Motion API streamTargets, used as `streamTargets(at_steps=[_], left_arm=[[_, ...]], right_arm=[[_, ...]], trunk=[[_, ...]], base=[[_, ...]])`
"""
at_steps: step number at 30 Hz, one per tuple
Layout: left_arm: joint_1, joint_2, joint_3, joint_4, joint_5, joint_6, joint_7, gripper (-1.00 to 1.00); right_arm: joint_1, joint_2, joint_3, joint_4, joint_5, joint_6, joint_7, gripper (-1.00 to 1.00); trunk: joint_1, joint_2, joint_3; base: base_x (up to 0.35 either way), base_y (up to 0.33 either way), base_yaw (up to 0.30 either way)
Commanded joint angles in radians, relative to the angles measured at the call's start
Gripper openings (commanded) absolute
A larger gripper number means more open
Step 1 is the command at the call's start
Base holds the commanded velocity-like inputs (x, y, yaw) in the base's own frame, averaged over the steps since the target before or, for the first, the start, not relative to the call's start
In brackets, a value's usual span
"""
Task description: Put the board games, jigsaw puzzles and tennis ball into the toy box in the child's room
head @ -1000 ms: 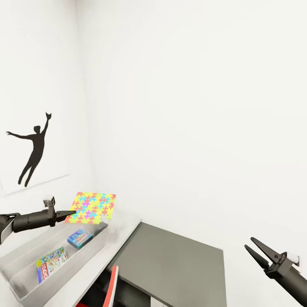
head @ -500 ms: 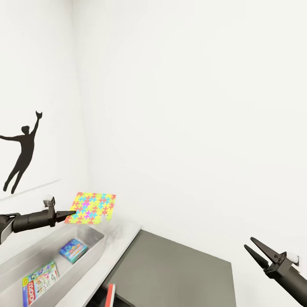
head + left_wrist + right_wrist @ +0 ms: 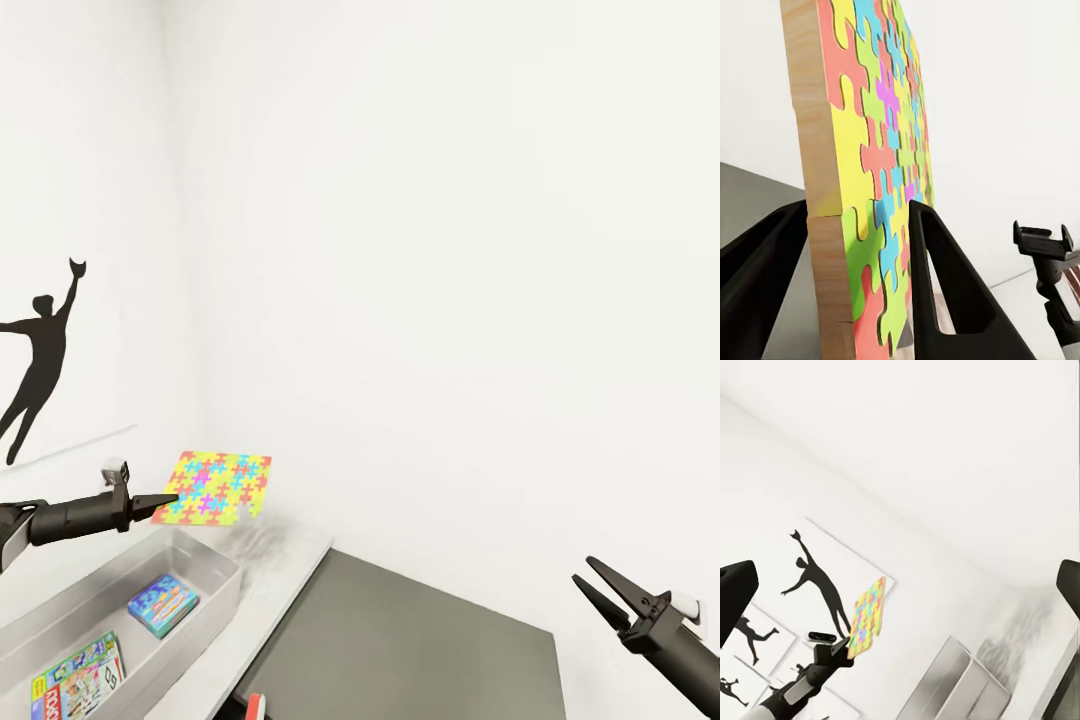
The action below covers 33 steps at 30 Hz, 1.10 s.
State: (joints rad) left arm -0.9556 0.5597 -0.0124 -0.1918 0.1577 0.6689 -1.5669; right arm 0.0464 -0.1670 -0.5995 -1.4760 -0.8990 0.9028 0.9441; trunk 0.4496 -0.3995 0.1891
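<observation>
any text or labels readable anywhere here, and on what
Green printed board game box in the light grey toy bin: red vertical lettering, too small to read.
Small blue box in the bin: print too blurred to read.
Multicoloured jigsaw square: no text.

Toy box (image 3: 205, 590) and green board game (image 3: 75, 680) inside cut off by the head view's edge

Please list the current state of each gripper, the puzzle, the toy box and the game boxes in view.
left gripper: shut on the jigsaw puzzle's edge.
jigsaw puzzle: held in the air above the toy box's far end, tilted.
right gripper: open, holding nothing.
toy box: on the table, open-topped, two boxes inside.
green board game: lying flat in the toy box.
small blue box: lying in the toy box.
</observation>
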Motion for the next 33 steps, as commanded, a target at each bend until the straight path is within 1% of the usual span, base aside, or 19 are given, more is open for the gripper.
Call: streamTargets(at_steps=[1,24,33], left_arm=[[0.000,0.000,-0.001,0.000,0.001,0.011,-0.004,-1.00],[0.000,0.000,0.001,0.003,-0.001,0.023,-0.004,-1.00],[0.000,0.002,0.004,0.003,0.000,0.029,0.048,-1.00]], right_arm=[[0.000,0.000,0.000,0.000,-0.002,0.005,-0.001,1.00],[0.001,0.000,-0.002,-0.008,-0.003,0.005,-0.010,1.00],[0.001,0.000,-0.002,-0.008,-0.003,0.005,-0.011,1.00]], trunk=[[0.000,-0.001,0.000],[0.000,-0.001,0.000],[0.000,-0.001,0.000]], base=[[0.008,0.001,0.000],[0.001,0.000,0.000],[0.000,0.000,0.003]])
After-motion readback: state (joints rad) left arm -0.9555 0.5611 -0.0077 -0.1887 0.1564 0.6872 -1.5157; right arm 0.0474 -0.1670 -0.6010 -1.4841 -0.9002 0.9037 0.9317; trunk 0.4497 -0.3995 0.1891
